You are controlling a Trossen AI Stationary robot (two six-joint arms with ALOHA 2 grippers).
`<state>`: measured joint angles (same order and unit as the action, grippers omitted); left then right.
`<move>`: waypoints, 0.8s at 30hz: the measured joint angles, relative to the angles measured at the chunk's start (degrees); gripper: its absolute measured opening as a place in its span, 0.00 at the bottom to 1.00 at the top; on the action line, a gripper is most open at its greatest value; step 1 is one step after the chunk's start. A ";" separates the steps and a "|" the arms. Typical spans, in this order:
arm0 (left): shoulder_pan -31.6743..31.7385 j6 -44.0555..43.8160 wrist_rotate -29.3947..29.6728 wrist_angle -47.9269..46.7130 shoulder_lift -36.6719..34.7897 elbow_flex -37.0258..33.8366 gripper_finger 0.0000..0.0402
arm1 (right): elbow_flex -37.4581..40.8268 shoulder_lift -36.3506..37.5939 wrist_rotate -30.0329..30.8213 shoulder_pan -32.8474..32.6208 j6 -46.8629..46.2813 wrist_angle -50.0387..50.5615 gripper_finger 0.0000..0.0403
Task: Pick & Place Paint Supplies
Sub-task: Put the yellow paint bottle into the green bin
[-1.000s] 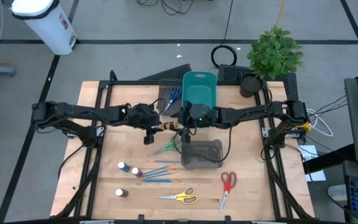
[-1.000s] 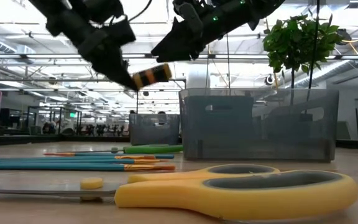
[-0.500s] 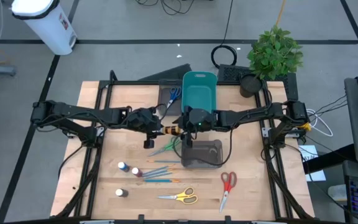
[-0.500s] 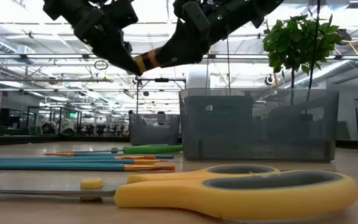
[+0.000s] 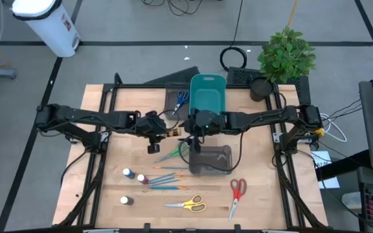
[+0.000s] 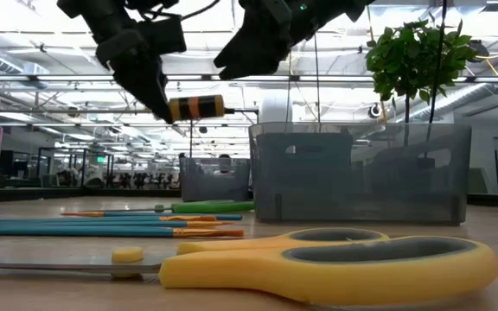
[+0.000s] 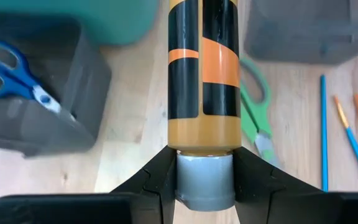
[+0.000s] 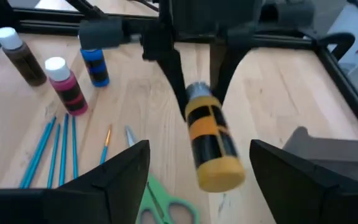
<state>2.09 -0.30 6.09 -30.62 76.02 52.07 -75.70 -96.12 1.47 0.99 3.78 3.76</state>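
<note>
While the left claw point(image 6: 164, 105) pinches an orange-and-black paint bottle point(image 6: 196, 108) by its grey cap, held sideways above the bench point(image 5: 258, 194), the right claw point(image 5: 188, 128) hangs just beside it with fingers spread wide, over the bare wood between the trays.

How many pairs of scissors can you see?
4: blue scissors in the dark tray beside the teal bin, green scissors mid-table under the arms, yellow scissors and red scissors at the near edge. None seem hidden.
</note>
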 joint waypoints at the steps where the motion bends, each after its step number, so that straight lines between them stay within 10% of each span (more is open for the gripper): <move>1: -0.12 -0.02 -0.03 0.60 0.70 0.00 0.29 | 0.00 -0.22 -0.01 0.00 0.02 -0.65 0.68; 24: -1.54 -1.95 -4.51 6.28 5.54 -0.02 0.29 | 0.02 -10.82 0.29 -0.13 -0.01 0.71 0.54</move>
<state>0.56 -2.25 1.57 -24.35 81.56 52.05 -75.68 -106.94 1.76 0.86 3.77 4.47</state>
